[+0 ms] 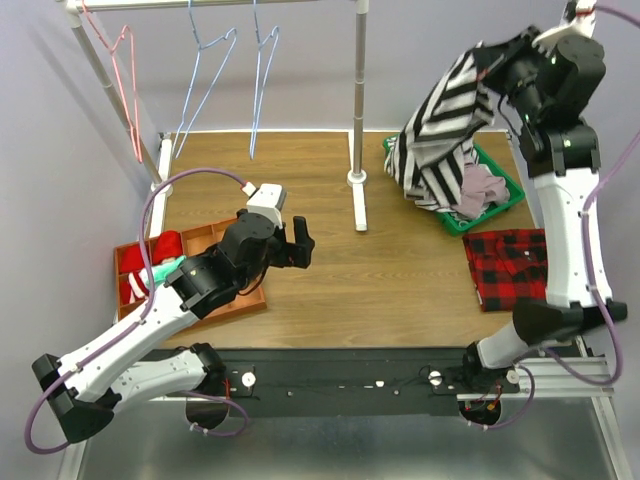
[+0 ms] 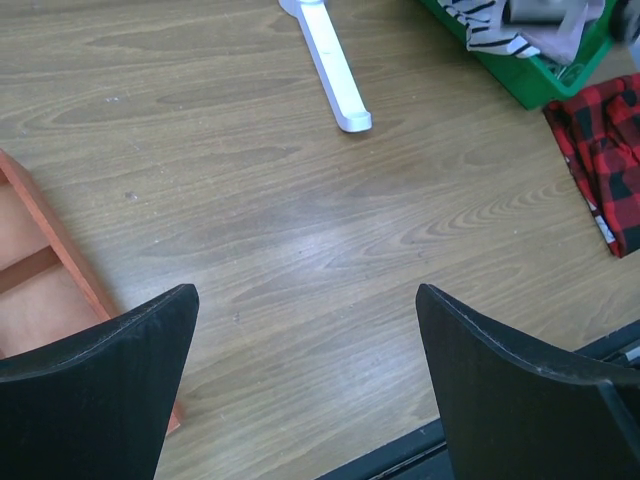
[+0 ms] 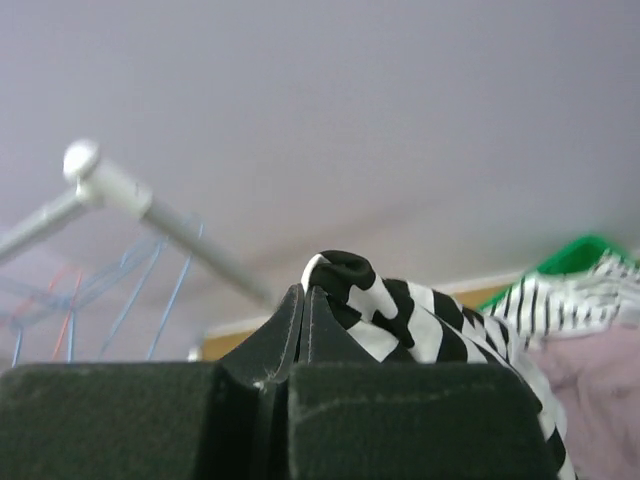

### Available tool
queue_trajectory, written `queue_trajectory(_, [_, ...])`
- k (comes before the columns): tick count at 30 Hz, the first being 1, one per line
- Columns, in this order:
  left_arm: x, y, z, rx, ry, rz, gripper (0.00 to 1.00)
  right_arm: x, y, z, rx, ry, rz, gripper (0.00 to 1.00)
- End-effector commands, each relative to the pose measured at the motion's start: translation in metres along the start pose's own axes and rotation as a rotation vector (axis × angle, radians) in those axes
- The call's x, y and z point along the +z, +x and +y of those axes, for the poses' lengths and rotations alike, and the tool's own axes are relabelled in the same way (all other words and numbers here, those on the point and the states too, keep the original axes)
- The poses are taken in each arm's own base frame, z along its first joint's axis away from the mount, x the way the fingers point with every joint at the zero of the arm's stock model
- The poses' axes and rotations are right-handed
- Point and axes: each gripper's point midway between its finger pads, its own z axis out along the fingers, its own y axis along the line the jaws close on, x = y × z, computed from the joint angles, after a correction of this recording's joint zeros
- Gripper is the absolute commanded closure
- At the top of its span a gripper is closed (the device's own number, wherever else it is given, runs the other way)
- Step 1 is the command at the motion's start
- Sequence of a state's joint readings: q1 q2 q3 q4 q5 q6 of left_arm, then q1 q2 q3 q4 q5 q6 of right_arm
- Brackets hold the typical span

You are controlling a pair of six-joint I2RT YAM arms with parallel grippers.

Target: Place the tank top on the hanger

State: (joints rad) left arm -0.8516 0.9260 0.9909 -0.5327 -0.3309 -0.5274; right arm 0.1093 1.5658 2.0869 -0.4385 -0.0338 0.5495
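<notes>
Table (image 1: 400, 300) is wood-grain board, smooth with a faint sheen; tank top (image 1: 445, 125) is soft, limp, matt cloth; hanger (image 1: 208, 92) and its blue twin (image 1: 264, 90) are thin smooth wire, likewise the pink hanger (image 1: 127, 95); rack (image 1: 358, 90) looks like white-coated metal tube; far-right basket (image 1: 505, 190) is shiny green plastic; plaid cloth (image 1: 510, 265) looks flannel-like; left tray (image 2: 60, 238) is matt orange-red, material unclear; fingers (image 2: 100, 400) of the left gripper (image 2: 305, 290) and right gripper (image 3: 305, 300) are matt black, finely grainy; arm shells (image 1: 565, 230) are glossy white plastic.

Even soft light, blurred wrist foregrounds.
</notes>
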Motion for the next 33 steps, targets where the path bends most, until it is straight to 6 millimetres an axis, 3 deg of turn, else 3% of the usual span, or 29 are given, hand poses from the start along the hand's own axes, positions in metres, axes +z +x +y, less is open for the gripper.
queue_trajectory(1, [-0.009,-0.024,0.004,-0.065,-0.016,-0.095,0.01,-0.056,0.053,0.027,0.104,-0.213,0.176,0.99])
queue_trajectory(2, [-0.01,-0.024,0.004,-0.07,-0.009,-0.098,0.01,-0.067,0.068,0.033,0.124,-0.265,0.232,0.99])
queue_trajectory(3, [-0.01,-0.025,0.001,-0.076,0.004,-0.106,0.01,-0.086,0.07,0.044,0.158,-0.306,0.251,0.99])
queue_trajectory(4, [-0.008,-0.022,0.003,-0.079,0.0,-0.1,0.01,-0.09,0.091,0.047,0.182,-0.35,0.294,0.99])
queue_trajectory(7, [-0.004,-0.021,0.002,-0.097,0.005,-0.101,0.01,-0.12,0.106,0.088,0.209,-0.493,0.378,0.99])
queue_trajectory(9, [0.001,-0.019,0.002,-0.106,-0.002,-0.093,0.01,-0.142,0.111,0.122,0.203,-0.588,0.408,0.99])
queue_trajectory(11, [0.005,-0.017,0.0,-0.11,0.006,-0.08,0.01,-0.158,0.1,0.138,0.197,-0.64,0.406,0.99])
queue_trajectory(14, [0.011,-0.014,-0.002,-0.124,0.015,-0.074,0.01,-0.176,0.09,0.138,0.189,-0.638,0.398,0.99])
queue_trajectory(16, [0.015,-0.013,-0.002,-0.141,0.017,-0.073,0.01,-0.172,0.103,0.117,0.172,-0.538,0.402,0.99])
queue_trajectory(17, [0.016,-0.01,-0.003,-0.141,0.023,-0.065,0.01,-0.182,0.102,0.11,0.165,-0.519,0.382,0.99])
queue_trajectory(18, [0.017,-0.011,-0.004,-0.147,0.028,-0.067,0.01,-0.173,0.135,0.082,0.159,-0.415,0.423,0.99])
queue_trajectory(20, [0.018,-0.006,-0.002,-0.15,0.027,-0.055,0.01,-0.187,0.161,0.049,0.162,-0.312,0.44,0.99])
queue_trajectory(21, [0.019,-0.005,-0.001,-0.152,0.025,-0.056,0.01,-0.19,0.185,0.028,0.187,-0.239,0.465,0.99])
queue_trajectory(22, [0.02,-0.001,0.002,-0.153,0.017,-0.049,0.01,-0.196,0.242,-0.008,0.205,-0.151,0.564,0.99])
queue_trajectory(23, [0.02,0.0,0.003,-0.172,0.014,-0.051,0.01,-0.205,0.273,-0.028,0.225,-0.104,0.615,0.96])
queue_trajectory(24, [0.021,0.004,0.004,-0.176,0.019,-0.044,0.01,-0.219,0.286,-0.037,0.286,-0.076,0.621,0.9])
queue_trajectory(25, [0.024,0.012,0.007,-0.181,0.01,-0.033,0.01,-0.239,0.342,-0.073,0.318,0.023,0.726,0.79])
queue_trajectory(26, [0.027,0.016,0.01,-0.201,-0.002,-0.028,0.01,-0.25,0.359,-0.082,0.345,0.032,0.756,0.6])
queue_trajectory(29, [0.034,0.034,0.019,-0.232,-0.036,0.001,0.01,-0.28,0.397,-0.104,0.371,0.078,0.847,0.4])
queue_trajectory(31, [0.038,0.05,0.029,-0.267,-0.079,0.021,0.01,-0.283,0.398,-0.119,0.297,0.128,0.848,0.36])
queue_trajectory(33, [0.041,0.059,0.039,-0.289,-0.128,0.031,0.01,-0.271,0.387,-0.116,0.245,0.106,0.807,0.34])
